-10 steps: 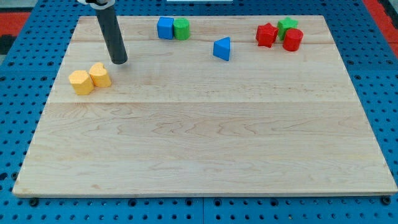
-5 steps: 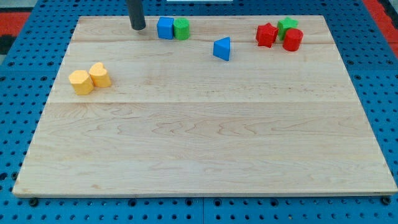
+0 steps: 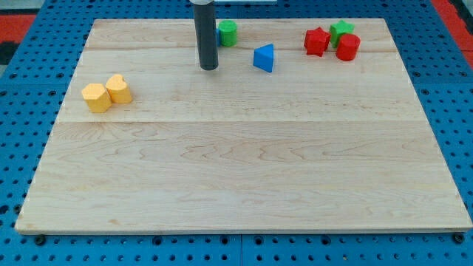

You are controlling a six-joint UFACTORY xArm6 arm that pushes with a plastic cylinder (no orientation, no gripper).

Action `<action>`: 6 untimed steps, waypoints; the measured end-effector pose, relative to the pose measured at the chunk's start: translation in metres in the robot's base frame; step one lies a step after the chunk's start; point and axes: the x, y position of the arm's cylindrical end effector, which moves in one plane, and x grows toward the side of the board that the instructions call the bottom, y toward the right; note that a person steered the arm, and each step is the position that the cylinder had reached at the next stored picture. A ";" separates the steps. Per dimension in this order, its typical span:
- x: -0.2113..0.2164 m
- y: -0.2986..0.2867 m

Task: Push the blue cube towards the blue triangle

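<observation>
The tip (image 3: 208,68) rests on the board just left of the blue triangle (image 3: 264,58). The blue cube can barely be seen; the rod hides most of it. The rod has no jaws.

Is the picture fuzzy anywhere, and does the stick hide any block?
Camera view: sharp and evenly lit, with soft shine on the wooden board and faint shadows. My tip sits to the view's left of the blue triangle. Only a thin edge of the blue cube shows; the rod covers the rest, beside the green block.

smooth pale wood board (image 3: 244,162), probably plastic blue triangle (image 3: 264,58)
</observation>
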 end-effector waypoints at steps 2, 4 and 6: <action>-0.104 -0.041; -0.110 -0.012; -0.018 0.048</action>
